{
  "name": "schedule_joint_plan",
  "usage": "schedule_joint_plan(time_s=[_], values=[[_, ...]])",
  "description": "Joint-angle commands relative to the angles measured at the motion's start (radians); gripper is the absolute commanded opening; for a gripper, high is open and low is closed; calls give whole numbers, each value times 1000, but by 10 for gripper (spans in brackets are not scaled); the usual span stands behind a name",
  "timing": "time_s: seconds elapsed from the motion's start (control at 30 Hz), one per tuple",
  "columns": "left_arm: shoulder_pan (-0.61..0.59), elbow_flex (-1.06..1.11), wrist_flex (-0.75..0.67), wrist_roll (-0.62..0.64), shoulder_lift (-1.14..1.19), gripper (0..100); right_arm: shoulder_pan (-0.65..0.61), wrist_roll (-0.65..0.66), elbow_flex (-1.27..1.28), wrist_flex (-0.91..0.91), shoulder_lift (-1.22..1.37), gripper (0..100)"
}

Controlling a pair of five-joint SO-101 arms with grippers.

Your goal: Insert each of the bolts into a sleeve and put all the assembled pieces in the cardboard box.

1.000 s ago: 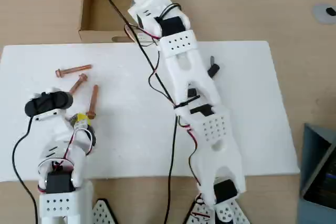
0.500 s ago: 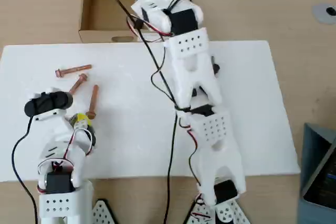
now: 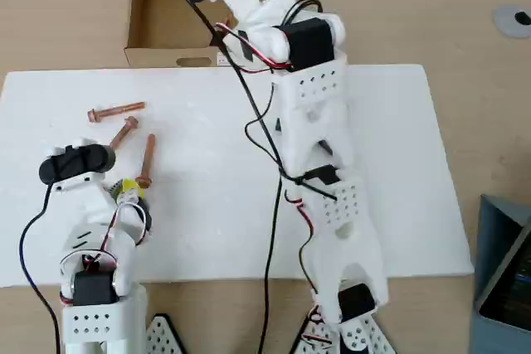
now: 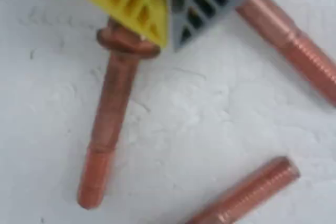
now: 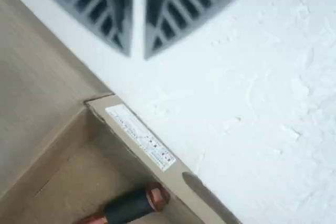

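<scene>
Three bare copper bolts lie on the white mat at the left: one, one and the nearest one. My left gripper sits just short of that nearest bolt's head, its yellow and grey fingers shut with nothing between them. My right arm stretches across to the cardboard box. The right gripper hangs over the mat by the box corner, its fingers almost together and empty. Inside the box lies a bolt in a black sleeve.
A dark grey bin stands at the right edge, off the mat. A small grey disc lies on the wooden table at the far right. The right arm's cables trail over the mat's middle.
My right arm has swung to the right and now covers the black sleeve that lay on the mat beside it. The left arm and the three bolts have not moved.
</scene>
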Motion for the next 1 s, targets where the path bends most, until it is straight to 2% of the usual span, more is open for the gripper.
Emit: schedule_joint_plan(time_s=[0.0, 0.17, 0.57, 0.77, 0.97], values=[[-8, 11, -14, 3, -10, 3, 21, 3, -33, 23, -120, 9], [-31, 9, -14, 3, -10, 3, 30, 3, 93, 23, -219, 9], [-40, 9, -14, 3, -10, 3, 120, 17, 846, 17, -610, 12], [-40, 9, -14, 3, -10, 3, 180, 183, 1047, 15, -618, 12], [-40, 9, -14, 3, -10, 3, 199, 496, 1216, -40, -618, 12]])
